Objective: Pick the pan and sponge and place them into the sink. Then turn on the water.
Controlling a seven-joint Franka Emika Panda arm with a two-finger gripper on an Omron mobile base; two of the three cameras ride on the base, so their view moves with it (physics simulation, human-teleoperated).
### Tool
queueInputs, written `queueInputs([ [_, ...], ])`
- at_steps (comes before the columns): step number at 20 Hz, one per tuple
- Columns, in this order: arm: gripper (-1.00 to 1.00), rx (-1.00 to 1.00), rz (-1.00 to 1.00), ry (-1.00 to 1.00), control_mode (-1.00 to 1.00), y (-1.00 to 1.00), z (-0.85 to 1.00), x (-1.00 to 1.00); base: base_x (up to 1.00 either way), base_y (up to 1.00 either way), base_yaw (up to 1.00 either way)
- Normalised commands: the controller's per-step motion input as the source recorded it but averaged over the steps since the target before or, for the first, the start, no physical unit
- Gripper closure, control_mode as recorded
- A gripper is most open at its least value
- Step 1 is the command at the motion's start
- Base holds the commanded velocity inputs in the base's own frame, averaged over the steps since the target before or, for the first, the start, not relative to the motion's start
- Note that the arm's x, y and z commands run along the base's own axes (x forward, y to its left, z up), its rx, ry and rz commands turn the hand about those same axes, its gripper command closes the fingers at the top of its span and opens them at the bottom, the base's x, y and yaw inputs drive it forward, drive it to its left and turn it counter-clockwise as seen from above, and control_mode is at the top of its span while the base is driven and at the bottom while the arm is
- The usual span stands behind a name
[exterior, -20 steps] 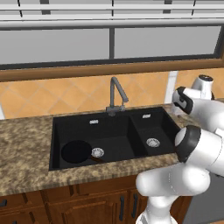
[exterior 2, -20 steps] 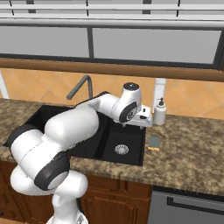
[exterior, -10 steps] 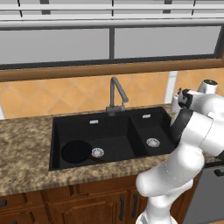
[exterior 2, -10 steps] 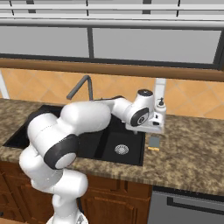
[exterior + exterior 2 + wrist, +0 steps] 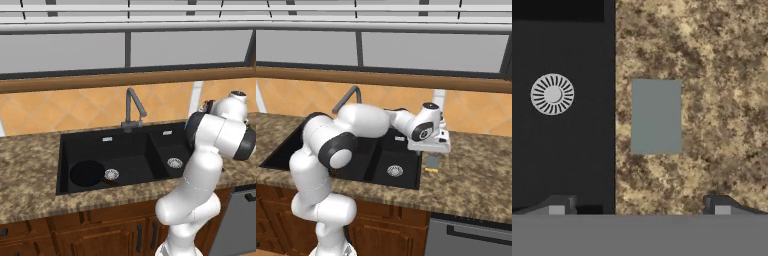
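Speckled brown granite makes up the counter [image 5: 30,165], the biggest thing here, with wooden cabinets [image 5: 75,232] below it. Set into the stone is the black sink [image 5: 115,145], its large basin to the left and its smaller basin to the right in the left base view, each with a round silver drain. A dark grey gooseneck faucet [image 5: 132,107] rises behind the right end of the large basin. The white arm [image 5: 363,122] reaches across the sink toward the counter on its right.

The pan [image 5: 87,172] lies flat in the large basin, just beside that basin's drain, its thin handle passing close by the drain.

The gripper [image 5: 432,148] hangs above the counter right of the sink, pointing down, its fingers [image 5: 557,206] spread wide and holding nothing.

The sponge [image 5: 656,116] lies flat on the granite just beside the sink's right edge, grey-green face up, under the gripper and apart from the fingertips.
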Motion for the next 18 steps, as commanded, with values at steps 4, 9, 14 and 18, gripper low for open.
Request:
queueInputs([
  [4,-1.00,0.00,0.09,0.01,-1.00,-0.09,-0.15,0.33,0.00,0.00,0.00],
  [9,-1.00,0.01,0.07,0.00,-1.00,-0.07,-0.16,0.38,0.00,0.00,0.00],
  [14,-1.00,0.00,0.06,0.01,-1.00,-0.13,-0.24,0.28,0.00,0.00,0.00],
  [18,-1.00,0.00,0.03,0.04,-1.00,-0.14,-0.31,0.00,0.00,0.00,0.00],
])
